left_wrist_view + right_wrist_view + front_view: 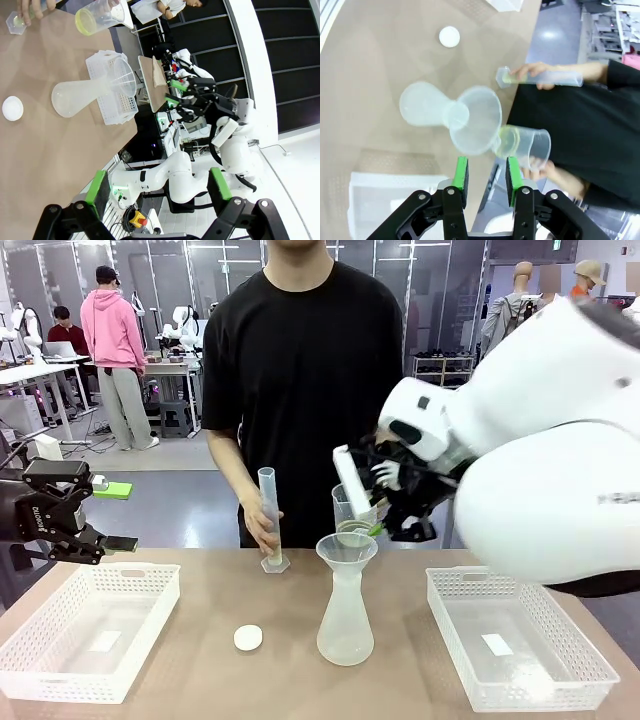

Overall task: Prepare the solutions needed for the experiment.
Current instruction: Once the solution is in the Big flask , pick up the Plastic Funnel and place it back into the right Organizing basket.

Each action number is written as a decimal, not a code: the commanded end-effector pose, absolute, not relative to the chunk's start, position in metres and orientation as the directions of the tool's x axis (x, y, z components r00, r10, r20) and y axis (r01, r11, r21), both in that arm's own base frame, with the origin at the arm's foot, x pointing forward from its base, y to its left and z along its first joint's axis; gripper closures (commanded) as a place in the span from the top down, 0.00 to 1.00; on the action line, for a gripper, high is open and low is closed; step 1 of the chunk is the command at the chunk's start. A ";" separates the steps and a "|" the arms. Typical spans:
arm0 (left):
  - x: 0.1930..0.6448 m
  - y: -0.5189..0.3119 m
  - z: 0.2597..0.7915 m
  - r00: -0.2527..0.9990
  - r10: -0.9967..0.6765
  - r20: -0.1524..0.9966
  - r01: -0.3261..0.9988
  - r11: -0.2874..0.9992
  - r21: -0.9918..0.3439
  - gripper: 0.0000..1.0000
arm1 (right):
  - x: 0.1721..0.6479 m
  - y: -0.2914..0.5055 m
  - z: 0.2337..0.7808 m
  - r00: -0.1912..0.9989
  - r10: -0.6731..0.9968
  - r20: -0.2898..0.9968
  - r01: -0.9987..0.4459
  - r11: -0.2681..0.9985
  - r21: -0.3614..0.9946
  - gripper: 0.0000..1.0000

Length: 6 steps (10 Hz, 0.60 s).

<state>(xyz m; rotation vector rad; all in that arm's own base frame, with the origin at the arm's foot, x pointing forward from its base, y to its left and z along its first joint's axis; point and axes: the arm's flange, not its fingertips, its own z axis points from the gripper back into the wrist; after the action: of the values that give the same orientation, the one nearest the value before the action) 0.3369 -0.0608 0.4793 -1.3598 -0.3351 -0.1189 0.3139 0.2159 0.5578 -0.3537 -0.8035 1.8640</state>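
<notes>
The solutions show as a little pale yellow-green liquid point(352, 528) in the bottom of a clear beaker point(526, 148). A person's hand point(542, 170) holds the beaker roughly upright beside the funnel point(347, 549). The funnel sits in a frosted conical flask point(345, 625). The person's other hand holds a graduated cylinder point(268, 510) standing on the table. My right gripper point(487, 161) hovers just right of the beaker, its jaws apart with nothing between them. At the table's left edge my left gripper point(113, 517) stands open and apart from everything. The beaker point(100, 17) and flask point(80, 97) show far off in the left wrist view.
A small white cap point(248, 637) lies on the table left of the flask. One white basket point(90, 630) stands at the front left and another point(520, 650) at the front right. My bulky right arm point(540, 470) hangs over the right side of the table.
</notes>
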 end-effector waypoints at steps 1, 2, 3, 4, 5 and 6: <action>0.338 -0.063 0.481 0.946 0.119 0.303 0.279 0.186 -0.942 1.00 | 0.281 0.179 0.569 -0.288 0.956 0.055 -0.781 -0.201 -0.592 0.40; 0.338 -0.063 0.481 0.946 0.119 0.303 0.279 0.186 -0.942 1.00 | 0.271 0.151 0.572 -0.202 0.979 0.018 -0.830 -0.161 -0.533 0.40; 0.338 -0.063 0.481 0.946 0.119 0.303 0.279 0.186 -0.942 1.00 | 0.264 0.127 0.573 -0.073 0.997 -0.015 -0.887 -0.072 -0.456 0.40; 0.338 -0.063 0.481 0.946 0.119 0.303 0.279 0.186 -0.942 1.00 | 0.261 0.112 0.574 0.028 0.999 -0.035 -0.916 0.012 -0.401 0.40; 0.338 -0.063 0.481 0.946 0.119 0.303 0.279 0.186 -0.942 1.00 | 0.257 0.101 0.574 0.099 0.995 -0.024 -0.921 0.082 -0.380 0.40; 0.338 -0.063 0.481 0.946 0.119 0.303 0.279 0.186 -0.942 1.00 | 0.252 0.099 0.574 0.129 0.992 0.011 -0.922 0.124 -0.367 0.40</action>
<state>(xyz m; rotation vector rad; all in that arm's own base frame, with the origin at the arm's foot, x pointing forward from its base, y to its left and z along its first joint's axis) 0.3369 -0.0609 0.4793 -1.3595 -0.3351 -0.1191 0.2563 0.0862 0.5665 -0.3461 -0.2447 1.4789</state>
